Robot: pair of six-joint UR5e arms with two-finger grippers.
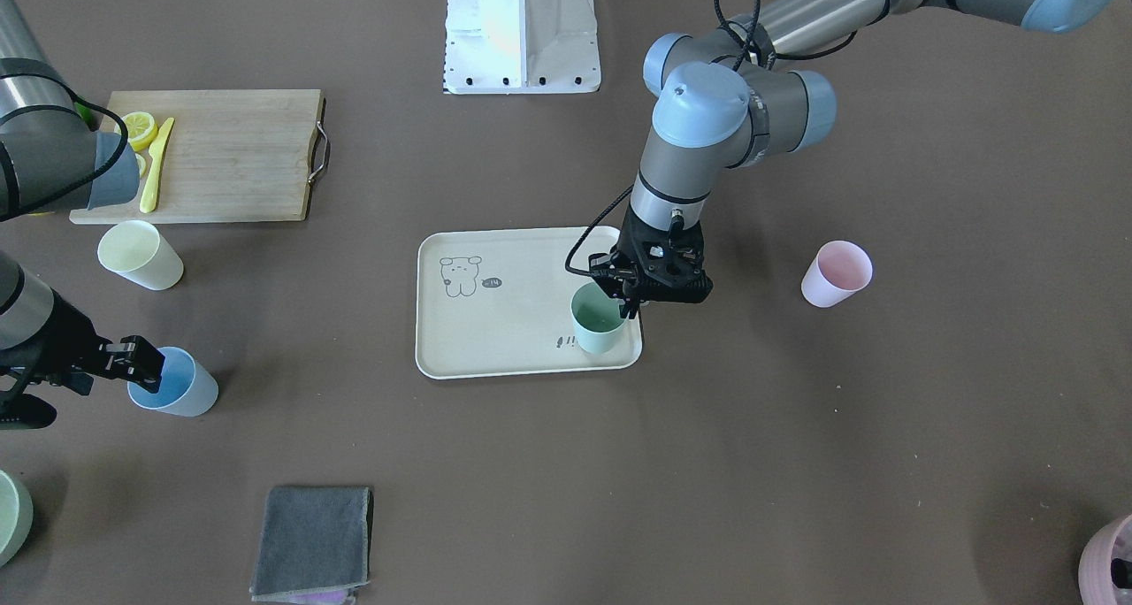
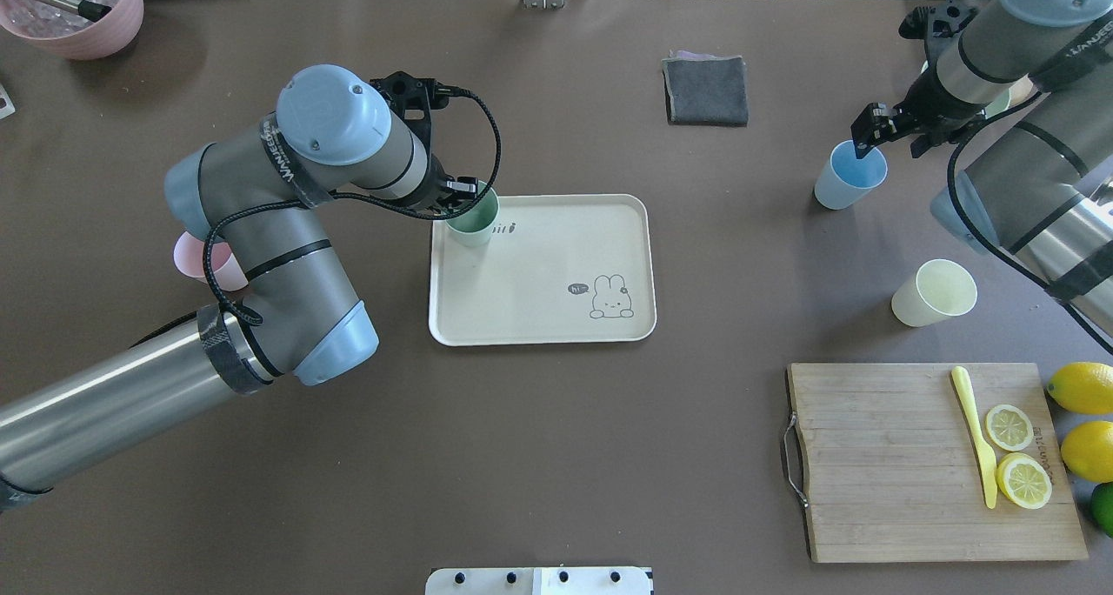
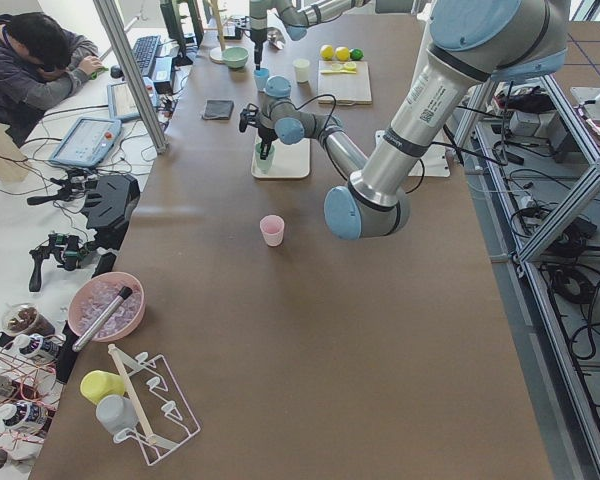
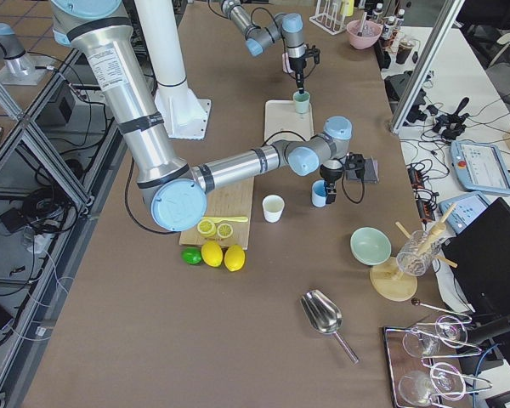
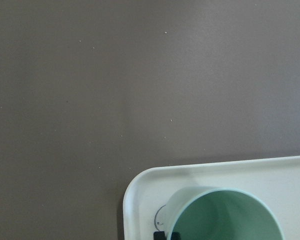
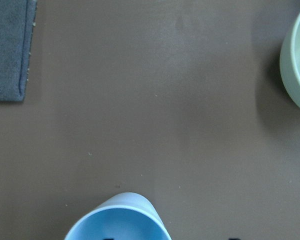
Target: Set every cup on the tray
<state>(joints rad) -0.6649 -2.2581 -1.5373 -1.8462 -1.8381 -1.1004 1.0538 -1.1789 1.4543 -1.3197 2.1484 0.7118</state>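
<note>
The cream tray (image 1: pixel 495 344) (image 2: pixel 539 264) lies mid-table. The mint green cup (image 1: pixel 600 322) (image 2: pixel 474 221) (image 5: pixel 225 220) stands in the tray's corner. My left gripper (image 1: pixel 632 300) (image 2: pixel 461 197) is shut on its rim. The light blue cup (image 1: pixel 177 384) (image 2: pixel 848 176) (image 6: pixel 117 222) stands on the table. My right gripper (image 1: pixel 150 366) (image 2: pixel 869 138) is open, with one finger inside the cup's rim and one outside. The pale yellow cup (image 1: pixel 137 253) (image 2: pixel 935 292) stands near the cutting board. The pink cup (image 1: pixel 836 273) (image 3: pixel 272 230) stands alone on the left side.
A wooden cutting board (image 2: pixel 887 491) holds lemon slices and a yellow knife, with whole lemons (image 2: pixel 1083 386) beside it. A grey cloth (image 2: pixel 706 90) lies at the far edge. A sage-green bowl (image 6: pixel 297 65) sits near the blue cup. A mauve pot (image 2: pixel 78 21) stands at the far left corner.
</note>
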